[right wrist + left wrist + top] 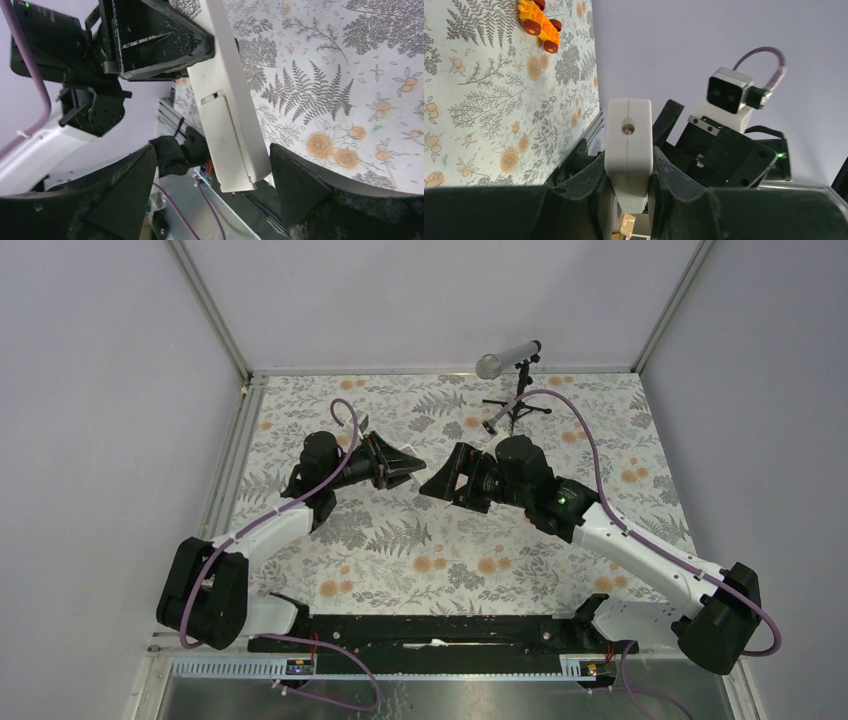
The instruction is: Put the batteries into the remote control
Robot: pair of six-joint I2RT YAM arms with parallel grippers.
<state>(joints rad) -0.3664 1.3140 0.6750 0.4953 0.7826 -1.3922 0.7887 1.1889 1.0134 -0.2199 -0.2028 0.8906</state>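
Observation:
My left gripper (400, 468) (629, 156) is shut on the remote control (628, 145), a slim white bar held up off the table and seen end-on in the left wrist view. In the right wrist view the remote control (231, 112) runs down from the left gripper (160, 40), its back towards the camera with the cover panel (225, 137) in place. Its free end lies between the fingers (300, 187) of my right gripper (212, 187) (440, 483), which stands open without touching it. The batteries are out of view.
An orange toy car with red wheels (540, 24) lies on the floral tablecloth (420, 550). A small tripod carrying a grey tube (508, 358) stands at the back. Pale walls and metal rails (232, 475) close in the table.

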